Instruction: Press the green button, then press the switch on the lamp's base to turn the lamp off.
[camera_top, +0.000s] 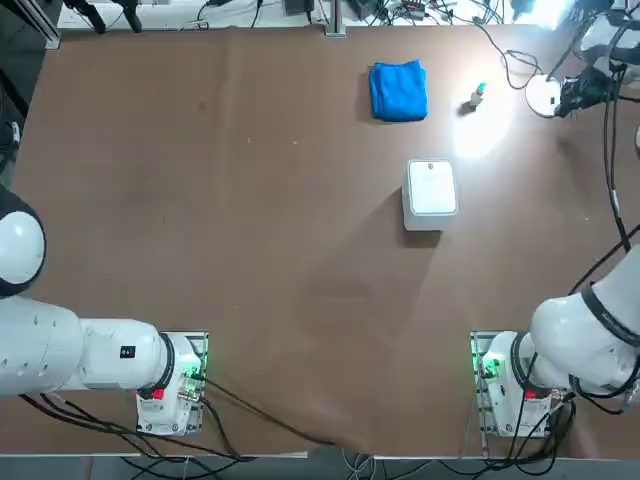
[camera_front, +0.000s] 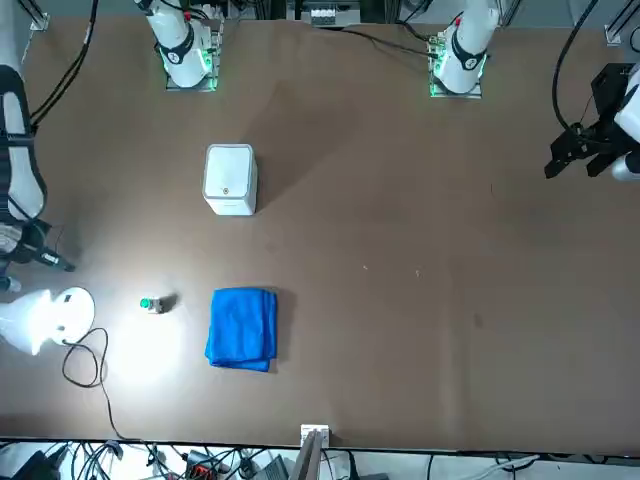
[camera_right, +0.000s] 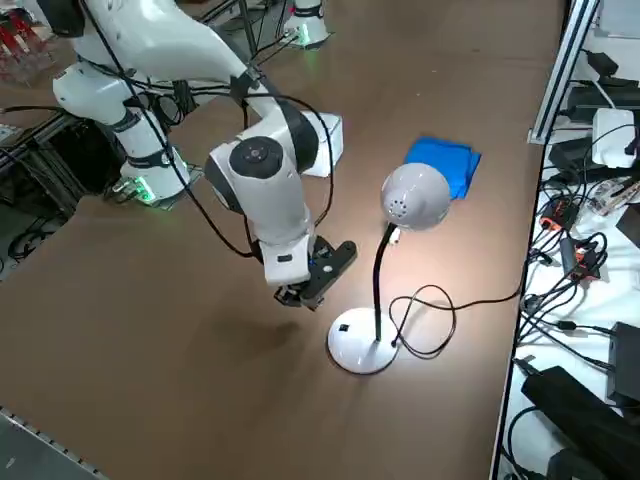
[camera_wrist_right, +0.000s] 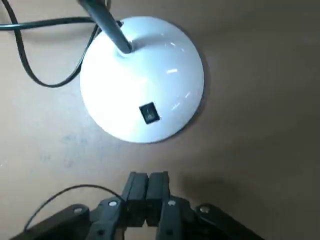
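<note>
Lamp (camera_right: 415, 195) is standing toward the tabletop's (camera_top: 250, 250) far right corner as the robot is facing it, its head leaning over and spilling a bright patch beside the green button (camera_front: 146, 303), so the light is seemingly burning and the switch (camera_wrist_right: 149, 113) is waiting on the lamp's base (camera_right: 352, 343); the right gripper (camera_wrist_right: 148, 177) is hovering just robot-side of that base, fingers closed together and gripping nothing, a shape that is suiting a press more than a grasp, and the wrist is giving a plain view of the switch, though which press is due I am not able to tell; the button is standing apart from the base, toward the far edge, between the lamp and the blue cloth (camera_top: 398, 91), while the white box (camera_top: 431, 187) is sitting nearer the robot; for moving, brown surface is stretching between box and button, but the thin neck (camera_right: 378, 285) is rising from the base, the head is hanging close to the button, and the black cord (camera_right: 450, 318) is looping beside the base before running over the far edge, so a sideways sweep is risking a snag and a raised approach is seeming safer
</note>
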